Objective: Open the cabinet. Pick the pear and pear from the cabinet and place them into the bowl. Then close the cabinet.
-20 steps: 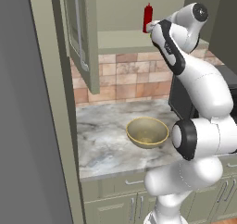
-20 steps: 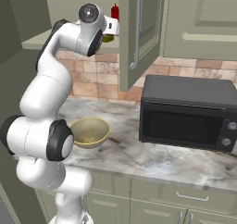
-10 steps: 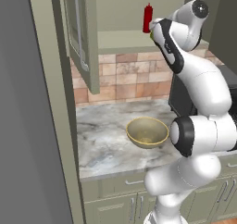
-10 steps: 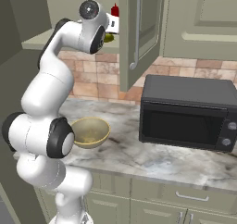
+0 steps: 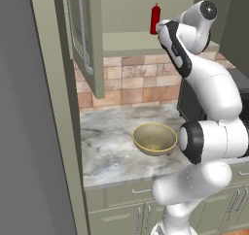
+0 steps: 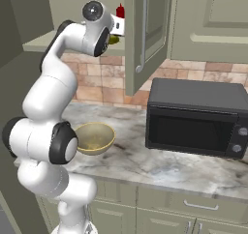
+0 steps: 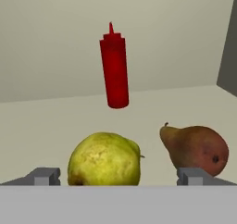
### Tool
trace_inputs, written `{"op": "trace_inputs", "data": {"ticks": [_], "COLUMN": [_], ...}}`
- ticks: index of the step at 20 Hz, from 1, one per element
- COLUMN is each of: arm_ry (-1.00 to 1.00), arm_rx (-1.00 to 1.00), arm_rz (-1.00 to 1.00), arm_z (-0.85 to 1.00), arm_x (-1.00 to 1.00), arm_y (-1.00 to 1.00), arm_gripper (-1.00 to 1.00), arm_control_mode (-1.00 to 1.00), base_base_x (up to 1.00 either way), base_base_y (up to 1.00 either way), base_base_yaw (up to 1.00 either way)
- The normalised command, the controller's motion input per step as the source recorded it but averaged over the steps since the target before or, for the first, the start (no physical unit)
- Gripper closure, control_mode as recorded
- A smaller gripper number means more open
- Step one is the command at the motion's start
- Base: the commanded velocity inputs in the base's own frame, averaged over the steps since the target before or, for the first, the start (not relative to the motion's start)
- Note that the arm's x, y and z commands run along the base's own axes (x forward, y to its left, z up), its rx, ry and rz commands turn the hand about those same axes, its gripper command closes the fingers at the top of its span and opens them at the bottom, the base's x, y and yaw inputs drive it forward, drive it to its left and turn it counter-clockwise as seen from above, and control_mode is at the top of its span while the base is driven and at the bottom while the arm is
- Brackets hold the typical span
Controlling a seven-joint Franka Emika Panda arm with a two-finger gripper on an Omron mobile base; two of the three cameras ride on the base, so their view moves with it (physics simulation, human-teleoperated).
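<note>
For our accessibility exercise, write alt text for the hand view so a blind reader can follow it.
A round yellow-green pear sits between the open end effector fingertips on a pale cabinet shelf. A reddish-brown pear lies to its right, and a tall red squeeze bottle stands behind them.

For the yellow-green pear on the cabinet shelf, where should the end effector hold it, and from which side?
Grip the yellow-green pear across its wide round belly, coming straight in from the front, where the open end effector already faces it. The brown-red pear lies apart to one side.
</note>
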Motion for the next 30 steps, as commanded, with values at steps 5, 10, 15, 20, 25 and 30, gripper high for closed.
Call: {"op": "trace_inputs", "data": {"ticks": [5, 10, 15, 20, 25, 30], "arm_ry": [0.00, 0.00, 0.01, 0.02, 0.08, 0.00], "arm_rx": [0.00, 0.00, 0.00, 0.00, -0.05, 0.00], "arm_rz": [0.00, 0.00, 0.00, 0.00, 0.00, 0.00], "arm_z": [-0.02, -0.10, -0.16, -0.26, -0.48, -0.11], "arm_x": [0.20, 0.36, 0.33, 0.20, 0.01, 0.00], "arm_y": [0.00, 0.10, 0.09, 0.03, 0.01, 0.00], "arm_gripper": [-1.00, -1.00, -1.00, -1.00, 1.00, 1.00], "arm_control_mode": [-1.00, -1.00, -1.00, -1.00, -1.00, -1.00], "base_base_x": [0.00, 0.00, 0.00, 0.00, 0.00, 0.00], "base_base_y": [0.00, 0.00, 0.00, 0.00, 0.00, 0.00], "base_base_yaw": [0.00, 0.00, 0.00, 0.00, 0.00, 0.00]}}
